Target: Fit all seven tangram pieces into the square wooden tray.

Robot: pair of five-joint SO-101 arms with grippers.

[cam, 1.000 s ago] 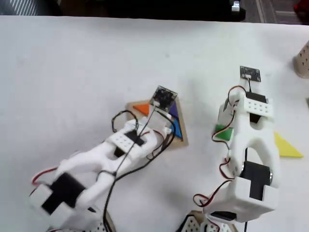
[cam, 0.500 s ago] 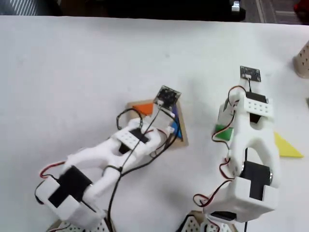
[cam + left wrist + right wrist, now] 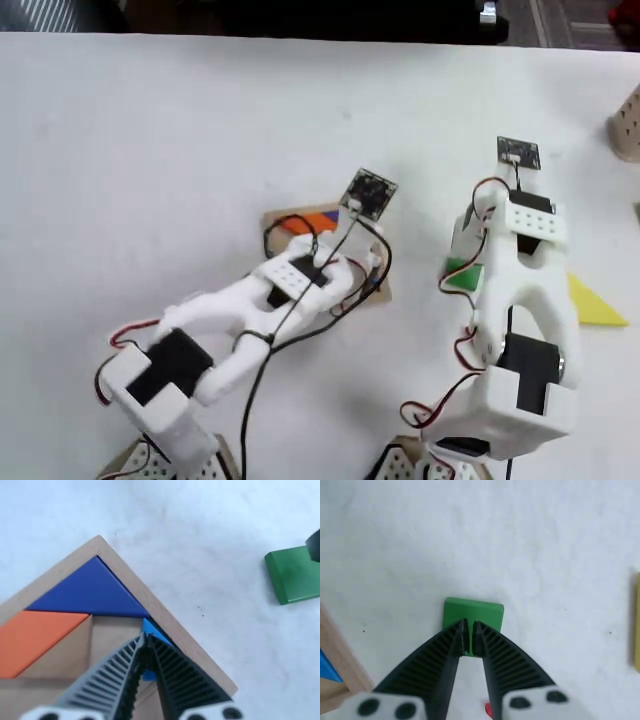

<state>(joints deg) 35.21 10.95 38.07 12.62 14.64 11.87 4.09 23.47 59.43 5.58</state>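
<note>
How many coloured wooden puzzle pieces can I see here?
5. In the square wooden tray: a dark blue triangle, an orange parallelogram, a light blue piece. On the table: a green square, a yellow triangle. More may be hidden.

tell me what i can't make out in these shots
Wooden tray, high view: the left arm covers most of it, so the pieces inside cannot be counted.
Light blue piece, left wrist view: its shape is mostly hidden under the left pincer.
Green square, high view: partly behind the right arm.
Yellow triangle, right wrist view: cut off by the frame edge.
</note>
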